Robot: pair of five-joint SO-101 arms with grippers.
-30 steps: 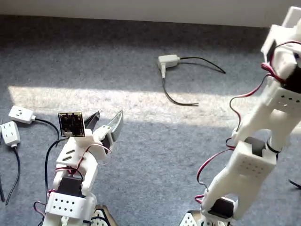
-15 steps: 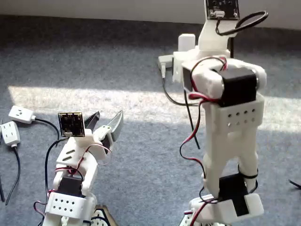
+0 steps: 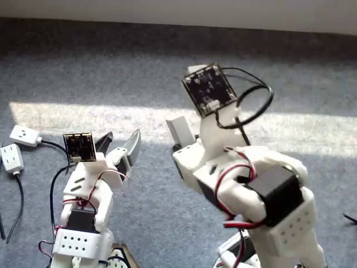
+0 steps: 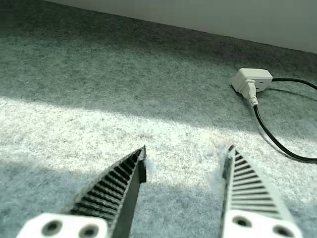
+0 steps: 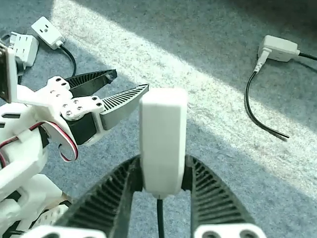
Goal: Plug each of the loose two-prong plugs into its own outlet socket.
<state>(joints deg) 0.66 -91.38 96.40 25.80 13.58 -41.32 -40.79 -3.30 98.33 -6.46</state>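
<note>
My right gripper (image 5: 163, 171) is shut on a white boxy plug (image 5: 163, 134) with a black cord running down from it. In the high view the white plug (image 3: 179, 129) is held up at mid-table, just right of my left gripper (image 3: 120, 146). My left gripper (image 4: 185, 158) is open and holds nothing, low over the grey carpet. Two white outlet sockets (image 3: 25, 135) (image 3: 12, 158) lie at the far left, the same outlet sockets (image 5: 47, 29) (image 5: 24, 47) beyond the left gripper (image 5: 111, 87). Farther back lies another white outlet (image 4: 252, 79) with a plug (image 5: 261, 62) in it.
A black cable (image 5: 257, 111) curls from the far outlet over the sunlit strip of carpet (image 3: 83, 114). Black cords (image 3: 53, 146) trail from the left sockets toward the left arm's base. A pale wall (image 4: 198, 15) borders the far side.
The right arm swung from the right edge, over the far outlet, then back toward the middle beside the left gripper, now showing the white plug. The left arm shifted slightly left.
</note>
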